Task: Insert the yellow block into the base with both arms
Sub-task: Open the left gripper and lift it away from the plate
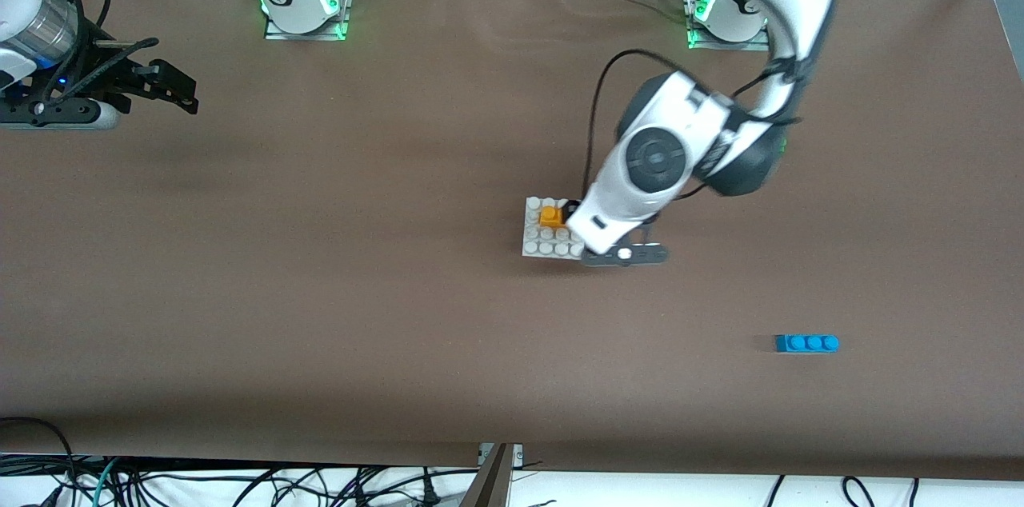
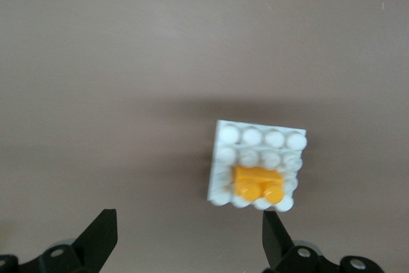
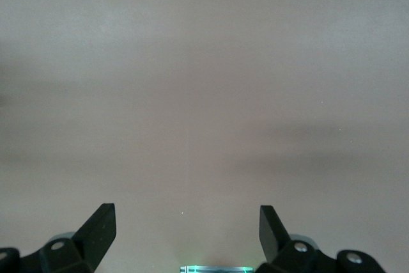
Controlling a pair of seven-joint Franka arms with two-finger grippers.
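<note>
The yellow block (image 1: 550, 217) sits on the studs of the white base (image 1: 534, 245) in the middle of the table. In the left wrist view the block (image 2: 257, 183) lies at the base's (image 2: 252, 137) edge closest to my gripper. My left gripper (image 1: 596, 223) hovers high over the table beside the base, toward the left arm's end; it (image 2: 188, 234) is open and empty, one fingertip (image 2: 273, 231) close to the block in the wrist view. My right gripper (image 1: 172, 87) waits open and empty at the right arm's end; it (image 3: 186, 231) sees only bare table.
A blue three-stud brick (image 1: 806, 343) lies nearer to the front camera, toward the left arm's end. The arm bases with green lights (image 1: 304, 7) (image 1: 720, 19) stand along the table's robot edge. Cables hang off the front edge.
</note>
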